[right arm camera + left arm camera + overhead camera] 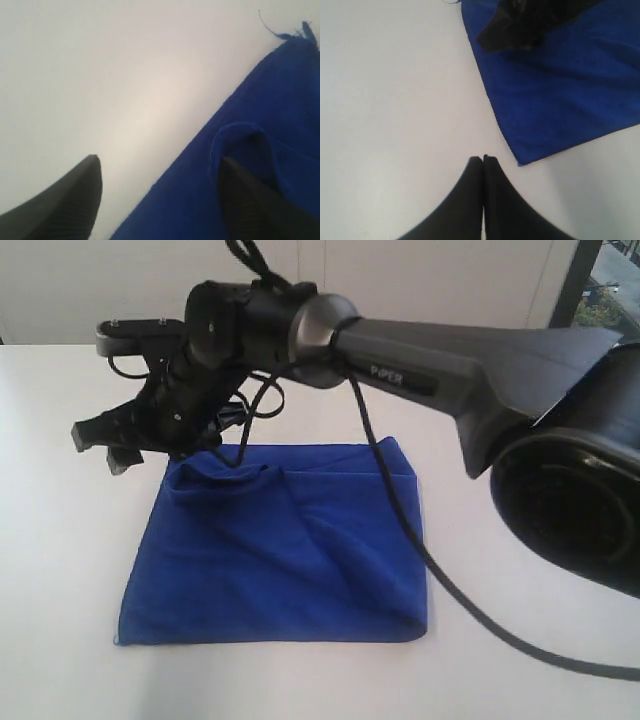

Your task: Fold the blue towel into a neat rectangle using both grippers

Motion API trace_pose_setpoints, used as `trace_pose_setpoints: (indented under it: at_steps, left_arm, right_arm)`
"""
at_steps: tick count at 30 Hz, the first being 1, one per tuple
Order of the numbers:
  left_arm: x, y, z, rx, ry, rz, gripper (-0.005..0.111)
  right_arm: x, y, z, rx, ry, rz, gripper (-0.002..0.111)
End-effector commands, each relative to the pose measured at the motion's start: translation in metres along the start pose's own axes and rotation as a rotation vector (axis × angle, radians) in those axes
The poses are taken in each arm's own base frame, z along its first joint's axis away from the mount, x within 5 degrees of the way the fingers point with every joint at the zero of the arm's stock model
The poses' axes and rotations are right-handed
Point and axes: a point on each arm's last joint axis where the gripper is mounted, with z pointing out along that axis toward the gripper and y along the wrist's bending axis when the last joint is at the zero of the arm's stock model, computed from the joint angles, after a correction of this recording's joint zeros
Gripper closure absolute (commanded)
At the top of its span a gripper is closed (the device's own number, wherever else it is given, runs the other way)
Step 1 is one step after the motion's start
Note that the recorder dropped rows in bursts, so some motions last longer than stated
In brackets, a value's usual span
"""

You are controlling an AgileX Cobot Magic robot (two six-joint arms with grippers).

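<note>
**R gripper open over the towel's far-left corner; L shut, off the cloth**

The blue towel lies flat mid-table, well short of the table's far edge. In the ext. view its long axis runs left-right. It looks already doubled over, with roughly square edges on the near and right sides. The far-left corner is the untidy bit, with a bunched fold standing up there.

Your right gripper reaches across the middle and hangs above that far-left corner. Its jaws stand wide and hold nothing. In the R wrist view they straddle the towel's edge, one finger over bare table and the other over the cloth beside the raised fold. The towel therefore lies below and to one side of the gripper, not centred between the fingers.

Your left gripper is pressed closed and empty over bare table, just beside one towel corner. The L arm doesn't show in the ext. view, so I can't say for sure which corner that is.

My read is that the R arm is nearer the rumple, so any tidy-up there is its job. Mind the R arm's cable, which hangs in the air and only passes in front of the cloth in the ext. view.
</note>
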Motion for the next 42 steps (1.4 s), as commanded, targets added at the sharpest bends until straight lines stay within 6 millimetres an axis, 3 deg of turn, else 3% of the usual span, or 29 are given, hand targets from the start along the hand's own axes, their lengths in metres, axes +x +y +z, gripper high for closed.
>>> trace_pose_setpoints:
  at_steps: [1,4,7,10,11,15,17,25,28,35,42]
  left_arm:
    - [0.003,-0.002,0.000,0.008,0.003,-0.001,0.107]
    - [0.003,-0.002,0.000,0.008,0.003,-0.001,0.107]
    - [0.003,-0.002,0.000,0.008,0.003,-0.001,0.107]
    - [0.003,-0.002,0.000,0.008,0.003,-0.001,0.107]
    - [0.003,-0.002,0.000,0.008,0.003,-0.001,0.107]
    - [0.003,-0.002,0.000,0.008,0.003,-0.001,0.107]
    - [0.003,-0.002,0.000,0.008,0.003,-0.001,0.107]
    - [0.003,-0.002,0.000,0.008,0.003,-0.001,0.107]
    - [0.003,-0.002,0.000,0.008,0.003,-0.001,0.107]
    - [0.003,-0.002,0.000,0.008,0.003,-0.001,0.107]
    - [0.003,-0.002,0.000,0.008,0.003,-0.001,0.107]
  right_arm:
    - [-0.004,-0.028,-0.039,0.092,0.116,-0.035,0.056]
    - [-0.005,-0.064,-0.055,0.169,0.178,-0.022,0.072]
    - [-0.006,-0.103,-0.066,0.259,0.199,0.006,0.096]
    - [-0.007,-0.125,-0.071,0.307,0.195,-0.007,0.108]
    - [-0.007,-0.140,-0.071,0.331,0.192,-0.004,0.108]
    - [0.000,-0.166,-0.061,0.347,0.228,-0.012,0.108]
    - [0.011,-0.192,-0.045,0.358,0.276,0.009,0.108]
    - [0.029,-0.235,-0.025,0.389,0.316,0.074,0.108]
    - [0.040,-0.257,-0.023,0.418,0.340,0.179,0.108]
    - [0.069,-0.301,-0.044,0.550,0.486,0.467,0.108]
    - [0.097,-0.302,-0.058,0.626,0.596,0.449,0.108]
